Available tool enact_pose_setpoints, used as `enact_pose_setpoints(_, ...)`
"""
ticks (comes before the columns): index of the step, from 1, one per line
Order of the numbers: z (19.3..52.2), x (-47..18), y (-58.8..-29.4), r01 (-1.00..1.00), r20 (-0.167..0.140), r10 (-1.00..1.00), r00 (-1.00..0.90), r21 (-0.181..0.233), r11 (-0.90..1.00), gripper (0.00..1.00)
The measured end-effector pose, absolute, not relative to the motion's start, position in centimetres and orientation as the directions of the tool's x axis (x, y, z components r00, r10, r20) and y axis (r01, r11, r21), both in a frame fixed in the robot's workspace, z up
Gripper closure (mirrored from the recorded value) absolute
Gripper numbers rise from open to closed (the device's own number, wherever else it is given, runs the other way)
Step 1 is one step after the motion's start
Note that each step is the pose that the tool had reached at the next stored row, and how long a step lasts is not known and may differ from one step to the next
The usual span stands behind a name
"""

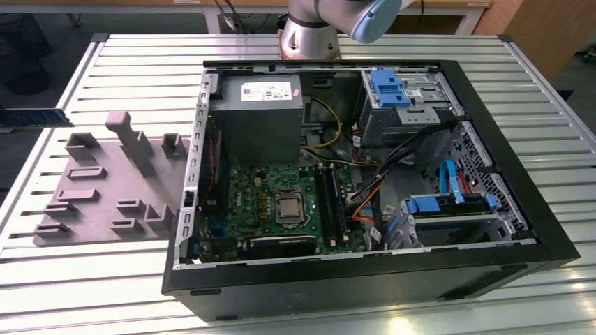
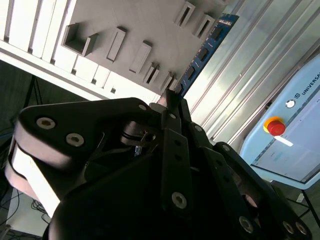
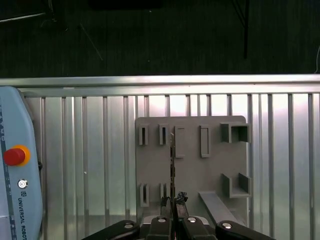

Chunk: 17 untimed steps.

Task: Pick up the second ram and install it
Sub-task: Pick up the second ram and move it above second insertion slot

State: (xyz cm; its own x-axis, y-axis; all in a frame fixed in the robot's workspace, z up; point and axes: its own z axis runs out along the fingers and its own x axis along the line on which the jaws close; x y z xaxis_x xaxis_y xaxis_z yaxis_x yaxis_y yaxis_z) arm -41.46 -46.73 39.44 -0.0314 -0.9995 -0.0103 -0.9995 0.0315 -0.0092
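Pincer [image 3: 173,199] is pinching the ram [image 3: 172,160] by one end, and in the first wrist view the stick hangs edge-on over the grey slotted tray [image 3: 190,170]. Tray sits on the ribbed tabletop [image 3: 90,150], with the open case [image 1: 373,279] just beside it in the exterior view.

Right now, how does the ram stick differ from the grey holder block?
The second ram is a thin dark-blue stick with black chips; the grey holder block is broad with raised slots. The ram is gripped by the fingers, off the table; the block lies flat on the slatted table.
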Motion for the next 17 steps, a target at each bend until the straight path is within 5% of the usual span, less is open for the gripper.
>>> enact_pose_setpoints(17, 39.5, -40.2, -46.7, -0.999, -0.01, -0.999, -0.031, -0.009, 0.032, 0.86)
